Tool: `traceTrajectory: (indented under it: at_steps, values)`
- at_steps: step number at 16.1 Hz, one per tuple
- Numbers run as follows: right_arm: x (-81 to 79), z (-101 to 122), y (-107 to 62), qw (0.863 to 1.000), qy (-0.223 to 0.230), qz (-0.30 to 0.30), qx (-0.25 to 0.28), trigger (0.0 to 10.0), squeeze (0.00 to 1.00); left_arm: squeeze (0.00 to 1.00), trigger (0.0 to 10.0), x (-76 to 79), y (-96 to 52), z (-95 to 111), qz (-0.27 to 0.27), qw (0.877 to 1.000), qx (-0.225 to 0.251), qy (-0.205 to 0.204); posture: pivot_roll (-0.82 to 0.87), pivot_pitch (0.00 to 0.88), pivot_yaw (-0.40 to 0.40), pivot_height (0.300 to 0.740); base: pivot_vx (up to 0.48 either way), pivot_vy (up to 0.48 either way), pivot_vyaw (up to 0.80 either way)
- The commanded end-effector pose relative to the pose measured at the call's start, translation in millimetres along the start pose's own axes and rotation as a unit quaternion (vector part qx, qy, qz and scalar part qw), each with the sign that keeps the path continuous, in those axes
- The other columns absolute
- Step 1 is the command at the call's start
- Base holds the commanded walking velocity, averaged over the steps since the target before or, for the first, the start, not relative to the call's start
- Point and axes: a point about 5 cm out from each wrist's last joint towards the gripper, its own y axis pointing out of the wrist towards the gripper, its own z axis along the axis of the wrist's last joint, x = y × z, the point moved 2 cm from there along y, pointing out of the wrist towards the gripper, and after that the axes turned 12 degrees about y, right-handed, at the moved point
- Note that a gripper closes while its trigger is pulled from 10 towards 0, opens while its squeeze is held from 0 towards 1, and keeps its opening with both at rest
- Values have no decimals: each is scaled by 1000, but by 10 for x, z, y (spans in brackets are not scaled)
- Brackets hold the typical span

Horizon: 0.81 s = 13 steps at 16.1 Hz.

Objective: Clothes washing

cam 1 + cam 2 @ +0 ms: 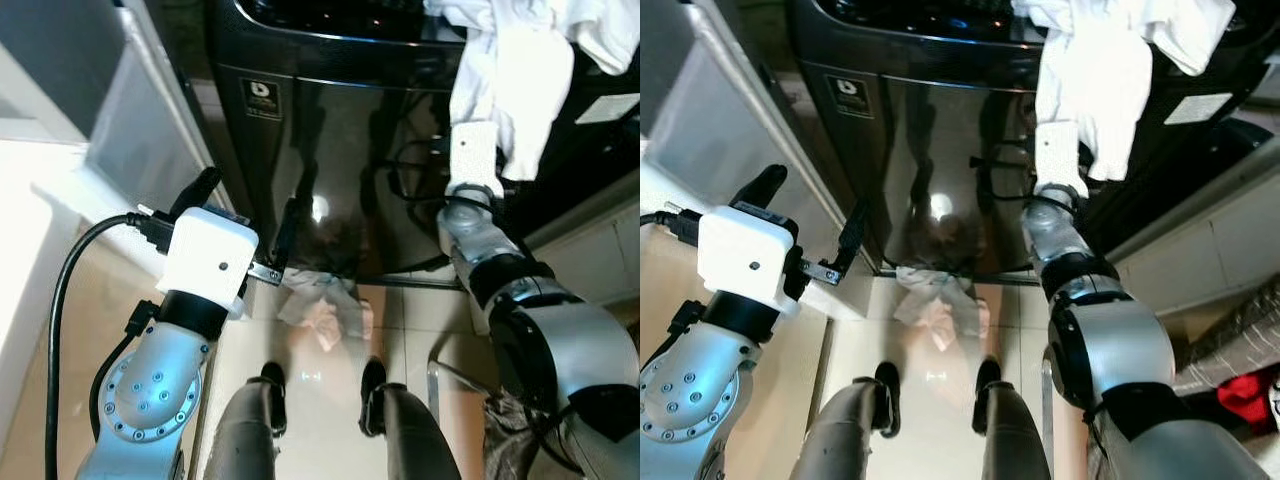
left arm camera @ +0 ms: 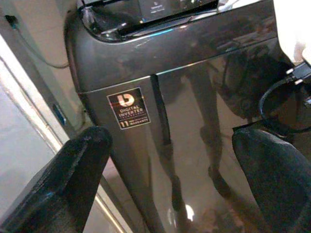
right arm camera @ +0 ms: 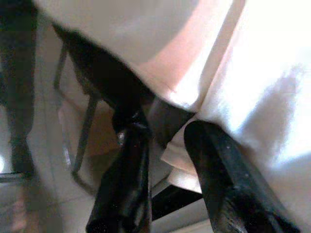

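Observation:
A dark glossy top-load washing machine (image 1: 330, 150) stands right in front of me. My right arm is raised against its front, and a white garment (image 1: 520, 80) hangs from above the wrist over the machine's top edge. In the right wrist view the right gripper (image 3: 163, 124) is open beside the white garment (image 3: 252, 97), with a gap between the black fingers (image 3: 223, 179). My left gripper (image 1: 250, 190) is held low before the machine's left front corner. It is open and holds nothing; its fingers (image 2: 73, 170) frame the machine's label (image 2: 129, 108).
A small heap of white and pink clothes (image 1: 325, 305) lies on the tiled floor at the machine's foot, just ahead of my feet. A frosted panel (image 1: 150, 130) runs along the left. White cabinets (image 1: 1210, 260) and a metal frame (image 1: 450, 375) with dark cloth stand on the right.

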Motion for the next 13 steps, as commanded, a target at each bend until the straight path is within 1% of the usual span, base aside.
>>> traceTrajectory:
  at_steps: [1, 2, 3, 4, 5, 7, 9, 11, 12, 13]
  values:
    - [-37, 752, 101, 989, 24, -1, 145, 0, 0, 0, 10000, 19, -12, 13, 2, 1000, 3, -2, 255, 367, -47, 740, 0, 0, 0]
    - [-51, 933, 101, 984, 28, -2, 178, 0, 0, 0, 10000, 24, 2, 15, 3, 1000, 5, -1, 251, 363, -51, 740, 0, 0, 0]
    - [-53, 1026, 98, 980, 32, -3, 196, 0, 0, 0, 10000, 26, 8, 16, 4, 1000, 6, -2, 249, 360, -54, 740, 0, 0, 0]
    - [-60, 1186, 87, 974, 43, -3, 223, 0, 0, 0, 10000, 30, 21, 14, 6, 1000, 7, -2, 246, 353, -60, 740, 0, 0, 0]
    - [-77, 1301, 72, 969, 57, 1, 240, 0, 0, 0, 10000, 29, 30, 16, 10, 1000, 9, -4, 242, 349, -66, 740, 0, 0, 0]
    - [-103, 1418, 48, 963, 67, 6, 259, 0, 0, 0, 10000, 34, 53, 12, 13, 1000, 11, -5, 237, 339, -75, 740, 0, 0, 0]
    - [-115, 1640, 23, 954, 65, 10, 293, 0, 0, 0, 10000, 35, 89, 9, 18, 1000, 16, -5, 225, 330, -85, 740, 0, 0, 0]
    - [-103, 1772, 15, 948, 73, 10, 309, 0, 0, 0, 10000, 35, 113, 4, 23, 1000, 19, -5, 221, 318, -94, 740, 0, 0, 0]
    - [-105, 1802, 9, 947, 73, 11, 313, 0, 0, 0, 10000, 34, 121, 2, 24, 999, 19, -5, 219, 316, -96, 740, 0, 0, 0]
    - [-149, 1868, -11, 945, 72, 23, 318, 0, 0, 0, 10000, 33, 135, -1, 26, 999, 21, -5, 219, 313, -96, 740, 0, 0, 0]
